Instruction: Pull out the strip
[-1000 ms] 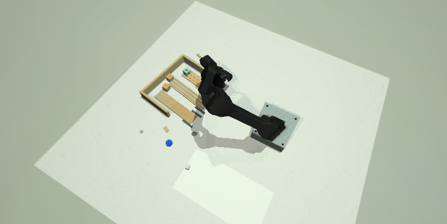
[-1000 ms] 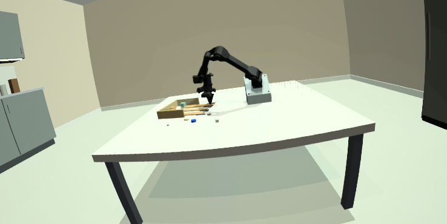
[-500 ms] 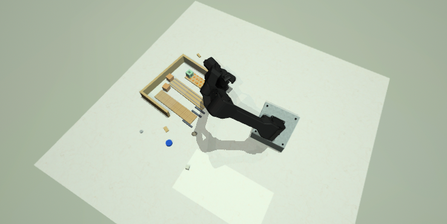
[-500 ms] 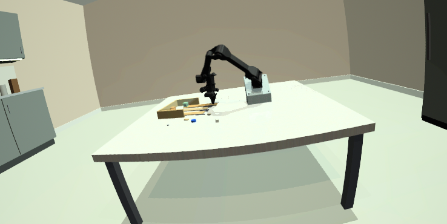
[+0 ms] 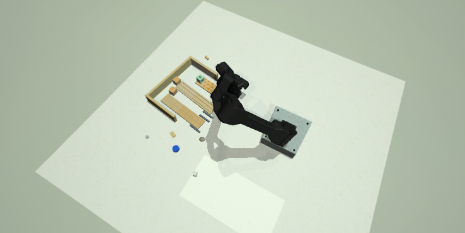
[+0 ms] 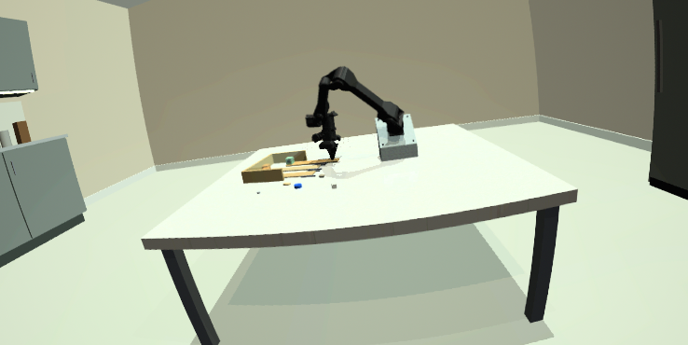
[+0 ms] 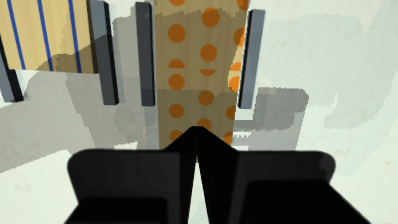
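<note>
Pressing down on the orange-dotted strip (image 7: 200,75), the gripper (image 7: 197,131) has its jaws fully closed with nothing between them — tips meeting on the strip's near end, between two grey rails (image 7: 145,52). At the strip's far end, the green labelled cube (image 5: 200,79) sits inside the wooden frame (image 5: 167,80) on the tabletop (image 5: 325,94).
</note>
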Robot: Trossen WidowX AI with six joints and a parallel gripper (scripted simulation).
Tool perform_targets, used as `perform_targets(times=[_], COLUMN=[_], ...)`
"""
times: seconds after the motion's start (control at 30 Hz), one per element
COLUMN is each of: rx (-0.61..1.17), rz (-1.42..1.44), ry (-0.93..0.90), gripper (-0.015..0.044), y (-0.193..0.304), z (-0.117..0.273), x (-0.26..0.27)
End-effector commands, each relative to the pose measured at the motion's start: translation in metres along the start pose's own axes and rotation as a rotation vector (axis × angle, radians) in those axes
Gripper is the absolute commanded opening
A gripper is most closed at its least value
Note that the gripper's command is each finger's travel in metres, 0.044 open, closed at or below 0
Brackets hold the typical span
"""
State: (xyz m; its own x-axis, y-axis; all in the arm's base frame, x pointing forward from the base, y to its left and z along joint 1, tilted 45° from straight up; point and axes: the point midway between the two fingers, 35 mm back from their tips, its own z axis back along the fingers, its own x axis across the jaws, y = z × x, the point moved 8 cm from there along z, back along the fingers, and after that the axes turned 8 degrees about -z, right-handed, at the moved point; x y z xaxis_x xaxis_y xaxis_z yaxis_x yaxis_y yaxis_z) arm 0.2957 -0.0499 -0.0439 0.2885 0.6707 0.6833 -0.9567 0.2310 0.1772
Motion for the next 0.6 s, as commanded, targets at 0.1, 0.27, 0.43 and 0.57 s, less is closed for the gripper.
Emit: perform_targets(times=[0.1, 0.27, 0.43, 0.57], rx=[0.025, 0.025, 0.026, 0.026], rz=[-0.002, -0.002, -0.003, -0.003], ry=[0.008, 0.008, 0.008, 0.008], gripper=[0.0000, 0.0000, 0.0000, 0.0000], y=[0.017, 0.024, 0.032, 0.037], z=[-0.005, -0.005, -0.005, -0.005], x=[-0.002, -0.003, -0.004, -0.005])
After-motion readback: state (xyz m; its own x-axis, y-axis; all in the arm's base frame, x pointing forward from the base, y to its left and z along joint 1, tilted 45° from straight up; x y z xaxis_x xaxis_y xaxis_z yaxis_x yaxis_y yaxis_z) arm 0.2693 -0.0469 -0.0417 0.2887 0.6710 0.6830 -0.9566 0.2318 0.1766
